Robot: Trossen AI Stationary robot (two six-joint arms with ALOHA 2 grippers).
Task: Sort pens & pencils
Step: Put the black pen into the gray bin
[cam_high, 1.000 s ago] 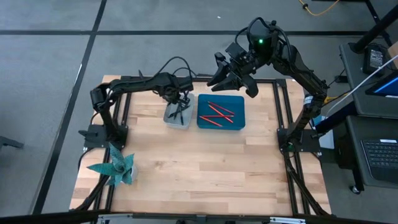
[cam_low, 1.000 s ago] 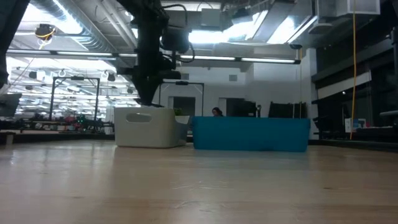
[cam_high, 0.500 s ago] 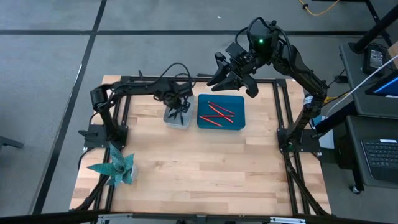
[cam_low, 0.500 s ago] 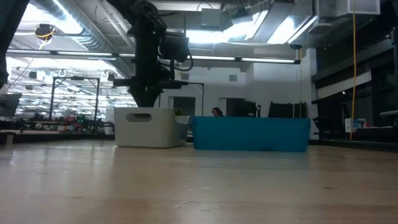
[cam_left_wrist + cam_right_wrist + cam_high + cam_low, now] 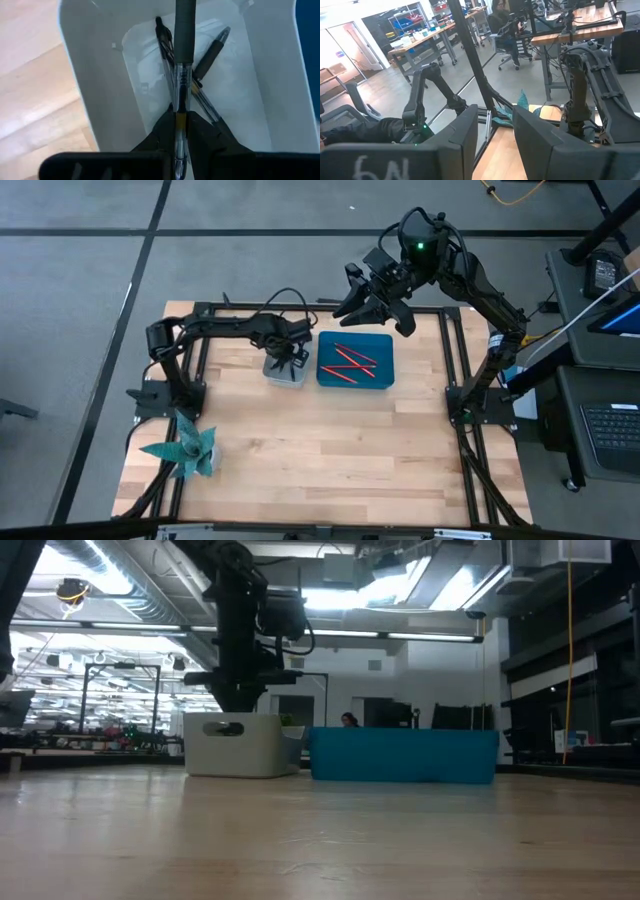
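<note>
The left gripper (image 5: 180, 131) pinches a clear-barrelled pen with a grey grip (image 5: 183, 55) over the white plastic bin (image 5: 95, 85), ready to drop it among the pens there; the right gripper (image 5: 492, 131) waits with jaws parted above the blue tray of red pencils (image 5: 355, 361).

A robotics lab or workshop is being shown. Rows of workbenches (image 5: 420, 42) under ceiling strip lights (image 5: 400, 637) are being seen behind the wooden table (image 5: 320, 450), and a person (image 5: 502, 25) is being seated at a desk.
</note>
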